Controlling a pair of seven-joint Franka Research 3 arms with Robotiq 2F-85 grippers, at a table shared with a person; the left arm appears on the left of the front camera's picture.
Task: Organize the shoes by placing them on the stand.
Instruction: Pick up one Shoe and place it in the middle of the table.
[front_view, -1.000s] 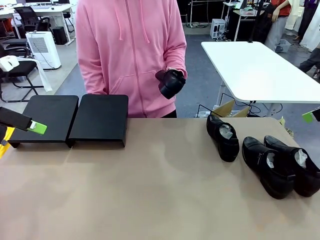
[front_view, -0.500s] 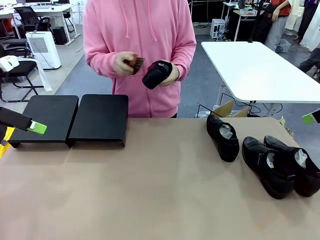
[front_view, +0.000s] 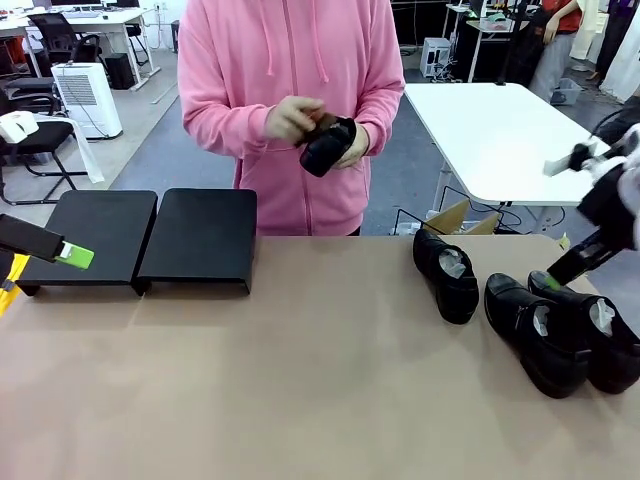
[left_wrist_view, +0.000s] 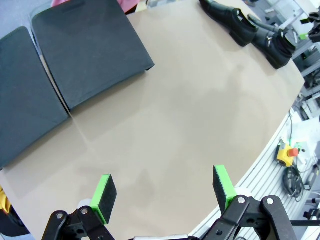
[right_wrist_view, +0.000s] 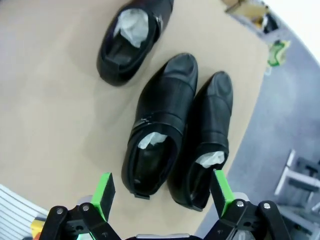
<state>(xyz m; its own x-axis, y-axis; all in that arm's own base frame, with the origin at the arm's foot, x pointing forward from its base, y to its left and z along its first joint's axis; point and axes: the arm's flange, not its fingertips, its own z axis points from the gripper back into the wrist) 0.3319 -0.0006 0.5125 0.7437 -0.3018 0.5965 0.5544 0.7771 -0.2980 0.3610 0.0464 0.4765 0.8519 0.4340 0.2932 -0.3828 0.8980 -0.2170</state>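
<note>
Three glossy black shoes with white paper stuffing lie on the table's right side: one (front_view: 447, 273) alone and two side by side (front_view: 535, 332) (front_view: 590, 328). A person in a pink hoodie holds another shoe (front_view: 328, 147) at chest height and has a small brush against it. The stand (front_view: 150, 237), two matte-black platforms, sits bare at the back left. My right gripper (front_view: 555, 279) hangs open above the side-by-side pair (right_wrist_view: 157, 130) (right_wrist_view: 207, 140), its pads (right_wrist_view: 103, 194) apart with nothing between them. My left gripper (left_wrist_view: 164, 192) is open over bare table, near the stand (left_wrist_view: 85, 55).
A white table (front_view: 510, 140) stands behind on the right, with a cardboard box (front_view: 455, 218) under it. The tan tabletop (front_view: 300, 380) is bare across its middle and front. Office chairs and an air unit stand far left.
My right arm has swung in from the right and now hovers over the two rightmost shoes. The person has lifted the held shoe and brought the brush to it. The left arm is still.
</note>
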